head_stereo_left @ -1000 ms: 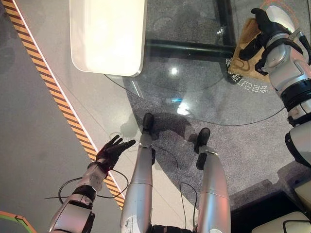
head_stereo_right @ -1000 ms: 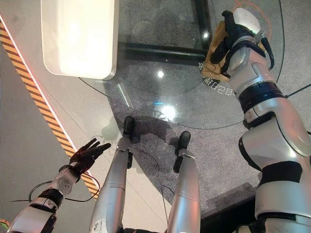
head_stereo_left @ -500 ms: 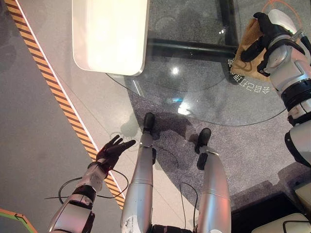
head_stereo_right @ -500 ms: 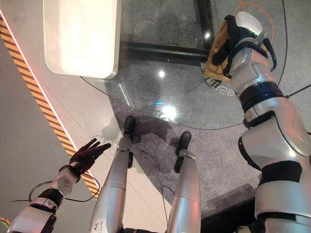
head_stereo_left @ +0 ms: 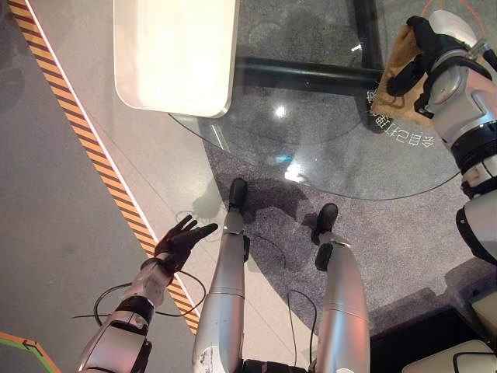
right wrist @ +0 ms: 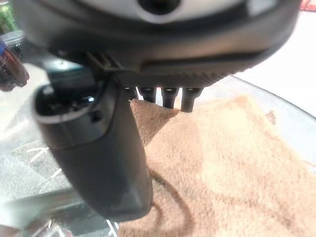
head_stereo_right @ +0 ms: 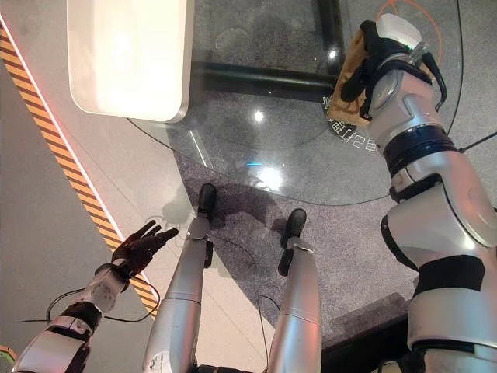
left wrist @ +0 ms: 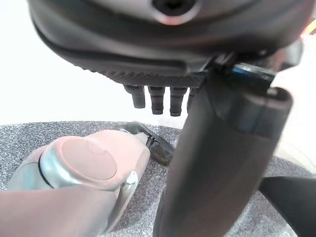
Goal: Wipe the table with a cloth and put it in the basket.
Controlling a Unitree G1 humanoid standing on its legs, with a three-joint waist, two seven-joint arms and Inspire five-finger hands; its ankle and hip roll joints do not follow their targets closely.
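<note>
Right hand and cloth slightly nearer table edge

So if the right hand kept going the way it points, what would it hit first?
The right hand already rests on the tan cloth on the glass table. Further on it would probably meet the glass under the cloth; depth is unclear.

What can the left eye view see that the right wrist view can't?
Left eye view alone: part of the round glass table, a white slab lying over its far left edge, the striped floor tape, and the left hand hanging open low beside the table, away from the work.

Right wrist view alone: a close look at the cloth's fuzzy tan weave, and some dark things at the edge, too blurred to name.

Both: the cloth lying flat on the glass, with the right hand over it, fingers straight.
</note>
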